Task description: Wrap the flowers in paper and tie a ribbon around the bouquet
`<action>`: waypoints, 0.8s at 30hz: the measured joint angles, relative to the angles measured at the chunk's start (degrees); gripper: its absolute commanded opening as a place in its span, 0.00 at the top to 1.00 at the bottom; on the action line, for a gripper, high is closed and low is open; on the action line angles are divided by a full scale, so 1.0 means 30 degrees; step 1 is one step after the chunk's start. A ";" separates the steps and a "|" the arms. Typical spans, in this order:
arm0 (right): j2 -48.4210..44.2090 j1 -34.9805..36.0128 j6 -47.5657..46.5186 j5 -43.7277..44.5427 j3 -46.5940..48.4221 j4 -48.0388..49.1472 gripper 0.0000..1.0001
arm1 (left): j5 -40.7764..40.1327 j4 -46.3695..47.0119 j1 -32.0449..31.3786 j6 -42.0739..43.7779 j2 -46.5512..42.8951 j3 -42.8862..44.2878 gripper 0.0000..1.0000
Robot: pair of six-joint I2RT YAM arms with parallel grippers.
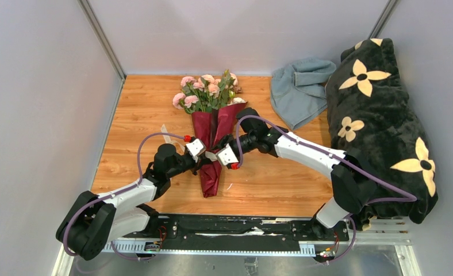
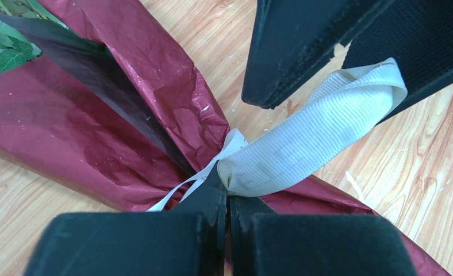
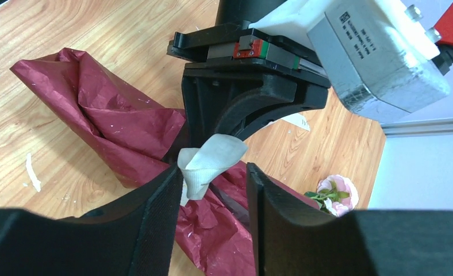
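With the bouquet (image 1: 211, 135) lying on the tabletop (image 1: 144, 109), the left gripper (image 2: 227, 210) has its jaws clenched on the ribbon (image 2: 304, 144) at the paper's (image 2: 69, 132) waist, while the right gripper (image 3: 214, 172) has its jaws released around the loop, so an off-centre close may miss it and slacken the tie.

The crinkled burgundy paper sheet (image 2: 172, 86) looked faintly glossy, the ribbed cream woven ribbon (image 2: 304, 144) matt, on a smooth wood-grain tabletop (image 2: 11, 207).
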 measured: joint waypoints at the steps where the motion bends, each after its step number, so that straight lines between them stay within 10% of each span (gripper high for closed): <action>1: 0.0000 0.0000 -0.0015 -0.0007 0.0000 0.0044 0.54 | 0.0000 0.0000 0.0000 0.0000 0.0000 0.0000 1.00; 18: 0.0073 0.0036 -0.0087 -0.0437 -0.0015 -0.0066 1.00 | -0.0029 0.0015 0.0000 -0.0073 0.0073 0.0000 1.00; 21: 0.0073 0.0080 0.0066 -0.0444 -0.0102 0.0007 1.00 | -0.0146 0.0015 -0.0015 -0.0211 0.0095 0.0000 0.48; 24: 0.0073 0.0102 0.0780 -0.0401 -0.0102 0.0102 1.00 | -0.0495 -0.0087 -0.0058 -0.0379 0.0015 0.0036 0.24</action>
